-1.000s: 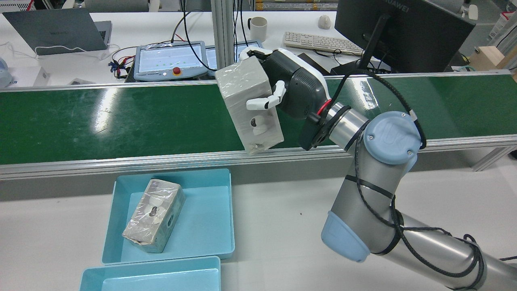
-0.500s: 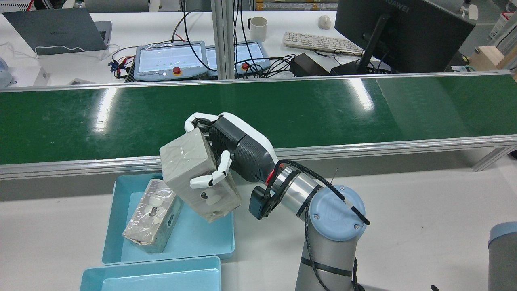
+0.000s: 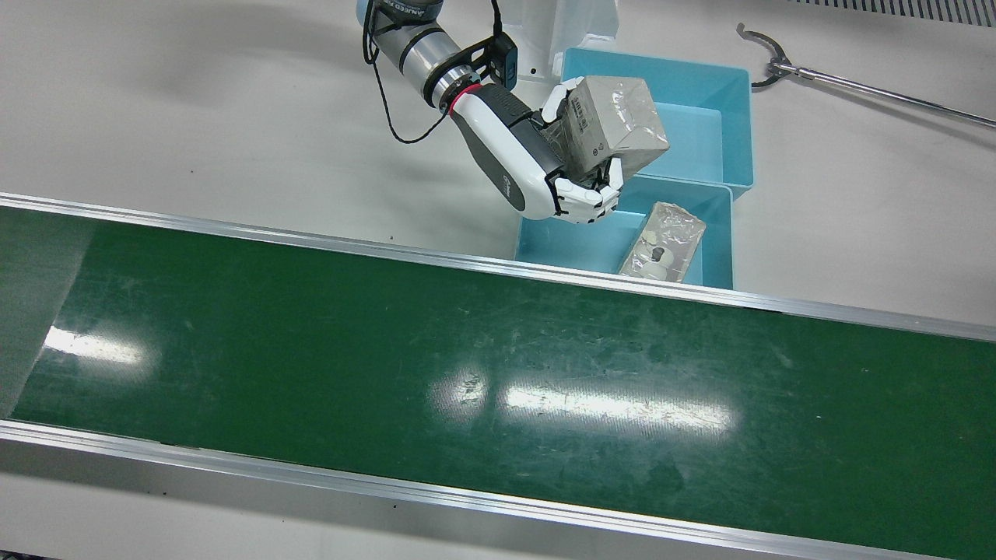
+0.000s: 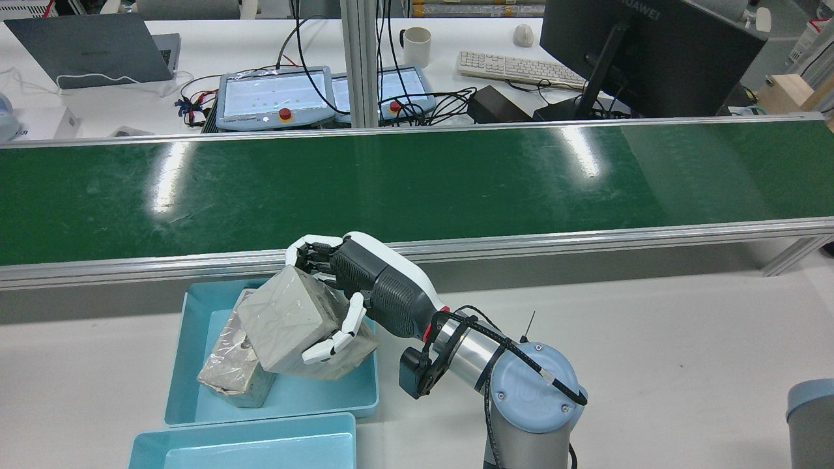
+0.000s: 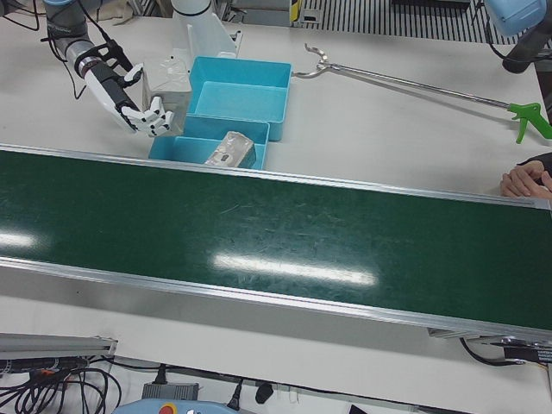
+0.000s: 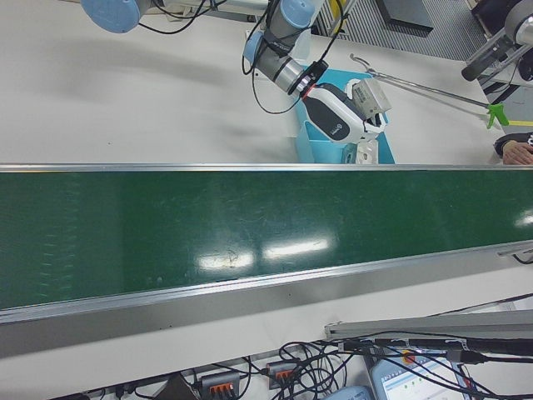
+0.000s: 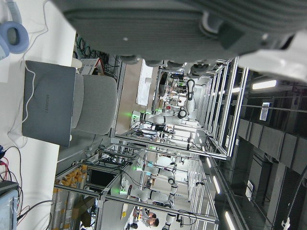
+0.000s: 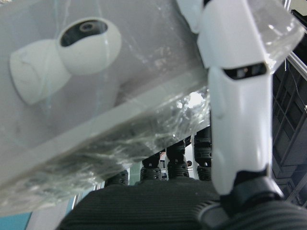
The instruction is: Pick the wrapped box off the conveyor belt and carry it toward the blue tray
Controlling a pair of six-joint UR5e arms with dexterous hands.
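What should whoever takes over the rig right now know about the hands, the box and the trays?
Right hand: shut on the wrapped box, held tilted in the air above the blue tray nearest the belt.
Left hand: seen only at the edge of its own camera; state unclear, and it is not near the work.
A second wrapped box already lies in that tray. A second blue tray beside it has nothing in it.
Done: box is off the conveyor belt and over the tray.
Left: probably lower and release beside the lying box.
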